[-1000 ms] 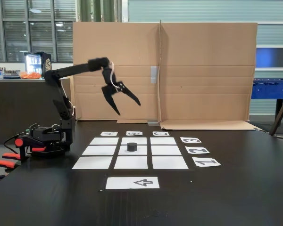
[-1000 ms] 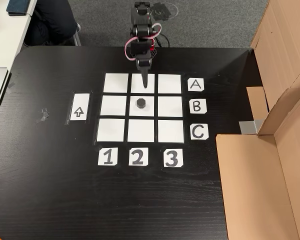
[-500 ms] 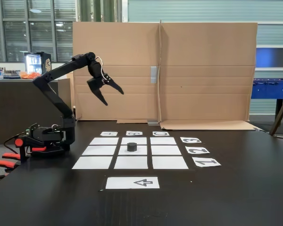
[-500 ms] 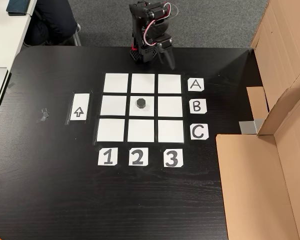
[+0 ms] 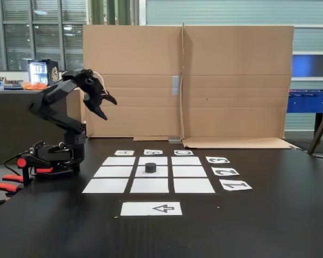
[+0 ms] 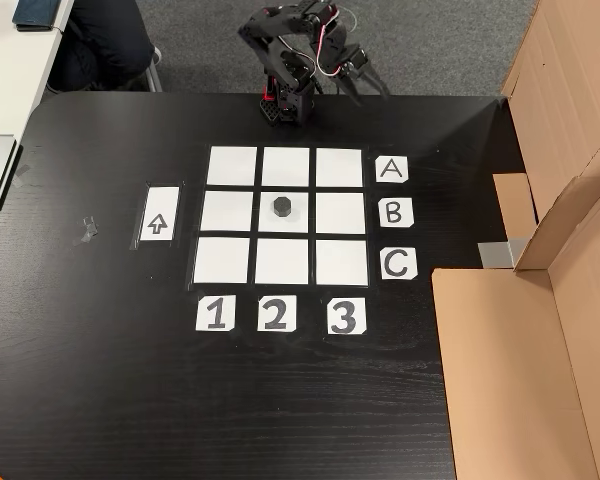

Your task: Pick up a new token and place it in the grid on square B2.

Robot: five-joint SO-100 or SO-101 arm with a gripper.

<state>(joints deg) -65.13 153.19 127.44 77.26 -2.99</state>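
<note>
In a fixed view from the counter's level, the arm (image 5: 56,110) is standing folded over its base at the left, its upper link leaning back and its forearm reaching right, well above the counter (image 5: 269,215). The gripper (image 5: 104,106) is hanging spread apart and empty, its fingers pointing down and to the right, well apart from the grid (image 5: 149,173). The token (image 5: 150,167) is sitting upright on square B2 (image 5: 149,172), its round axis vertical, touching nothing else. The arrow sheet (image 5: 151,208) is lying nearer the camera, its arrow pointing left. A cardboard wall (image 5: 204,80) is standing behind the black counter, with windows and a blue table beyond. In a fixed view from above, the arm (image 6: 285,50) is bunched at the counter's (image 6: 80,380) far edge, and the gripper (image 6: 365,83) is reaching right, beyond the grid's (image 6: 285,215) top right corner; how far it gapes is hard to tell here. The token (image 6: 283,207) is resting in the middle of square B2 (image 6: 302,222). Labels A, B, C are lying right of the grid, and 1, 2, 3 below it. The arrow sheet (image 6: 159,214) is lying to the left, and cardboard (image 6: 520,370) is covering the right side.
</note>
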